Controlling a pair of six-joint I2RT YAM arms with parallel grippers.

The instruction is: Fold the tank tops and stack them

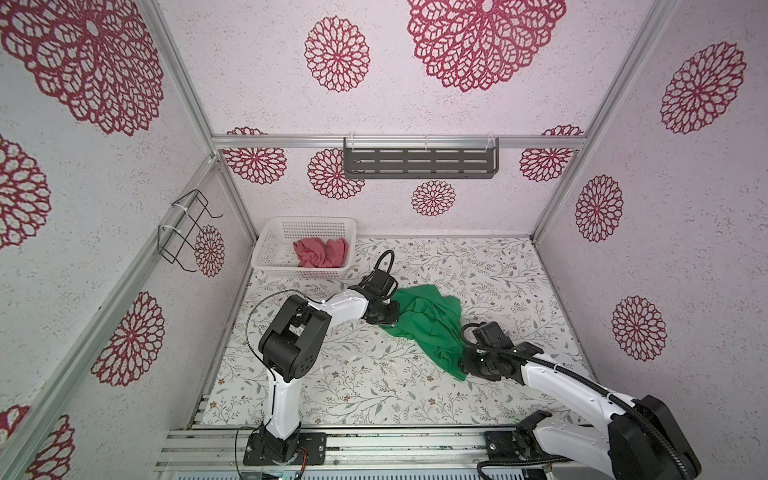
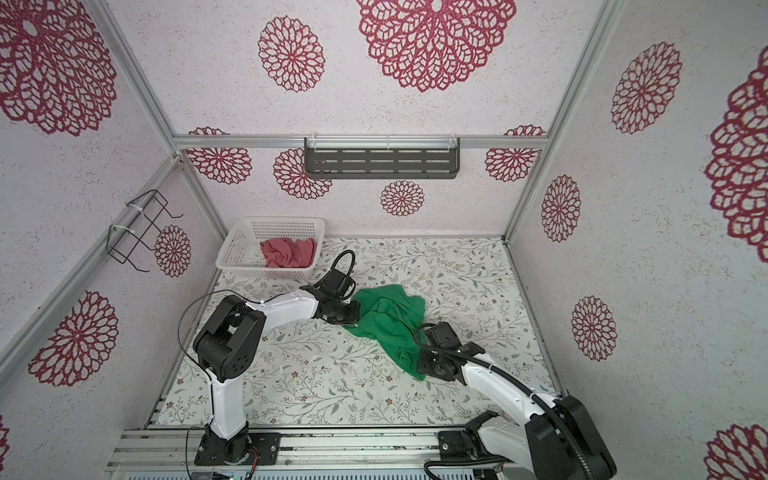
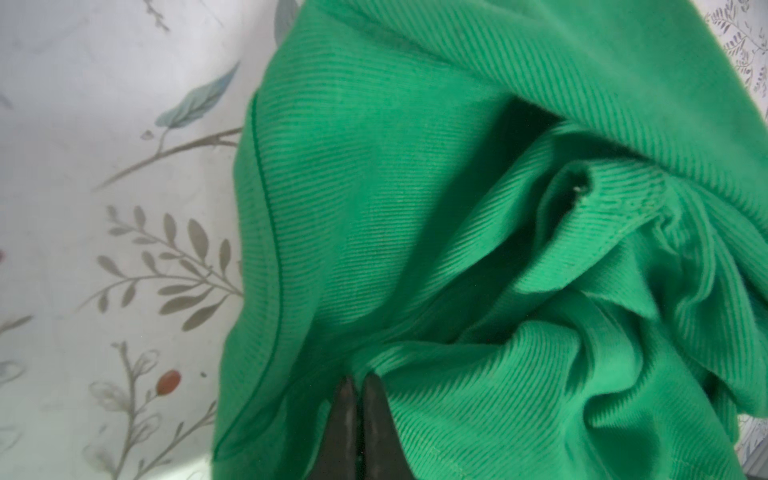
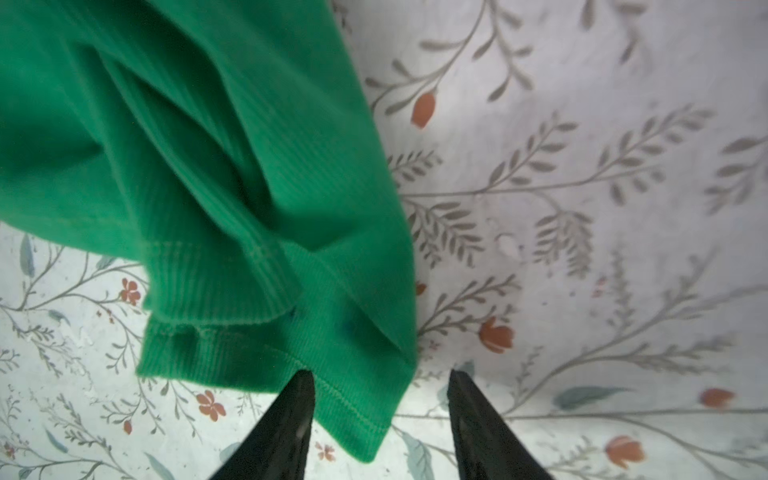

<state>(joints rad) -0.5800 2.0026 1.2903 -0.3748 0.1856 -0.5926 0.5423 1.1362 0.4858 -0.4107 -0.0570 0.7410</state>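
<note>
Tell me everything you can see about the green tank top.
The green top is a bright ribbed knit with stitched hems, crumpled and unfolded, lying on the floral table. The left gripper is shut on a fold at one edge; the right gripper has open jaws around a hem corner at the other end.

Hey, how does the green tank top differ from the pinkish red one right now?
The green tank top lies on the table; the rose tank top sits in the white basket. The left gripper pinches the green tank top; no gripper touches the rose tank top. Both are crumpled, not folded.
</note>
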